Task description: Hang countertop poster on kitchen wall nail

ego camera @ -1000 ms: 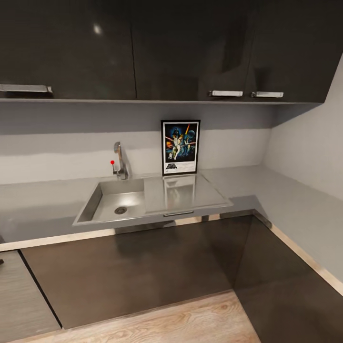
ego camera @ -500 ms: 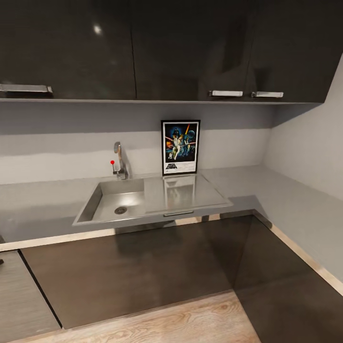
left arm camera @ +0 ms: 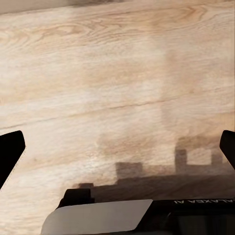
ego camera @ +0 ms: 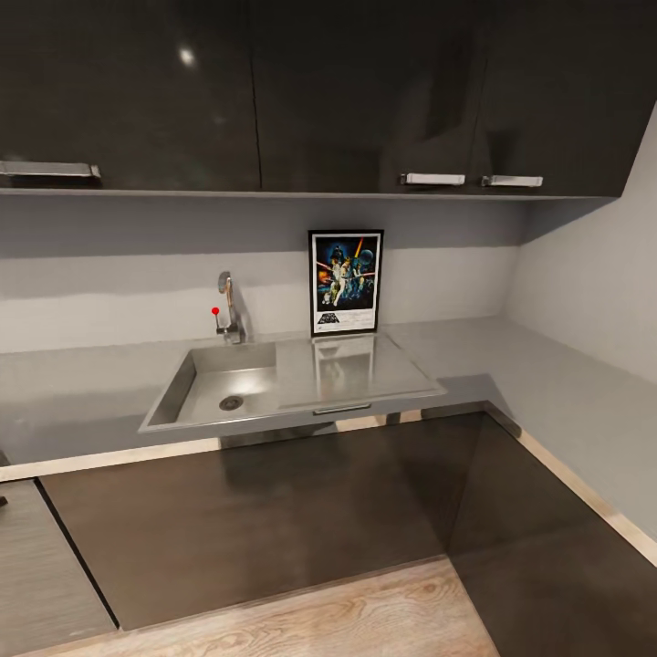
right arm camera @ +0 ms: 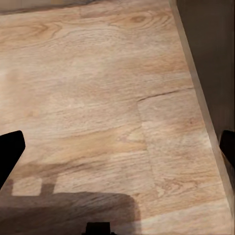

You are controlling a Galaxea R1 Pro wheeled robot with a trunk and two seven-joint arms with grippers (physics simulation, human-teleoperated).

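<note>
While the faucet [ego camera: 232, 308] stands at the far left of the steel sink [ego camera: 274, 388], the poster [ego camera: 346, 282] stands upright right of it on the kitchen countertop [ego camera: 547, 383], against the far wall. The left gripper [left arm camera: 117, 147] and right gripper [right arm camera: 117, 147] both hang spread wide over pale wood floor [left arm camera: 98, 73], holding nothing.

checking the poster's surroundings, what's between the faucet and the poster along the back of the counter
In the head view, nothing stands between the faucet and the poster: just bare grey wall and the back rim of the steel sink.
</note>
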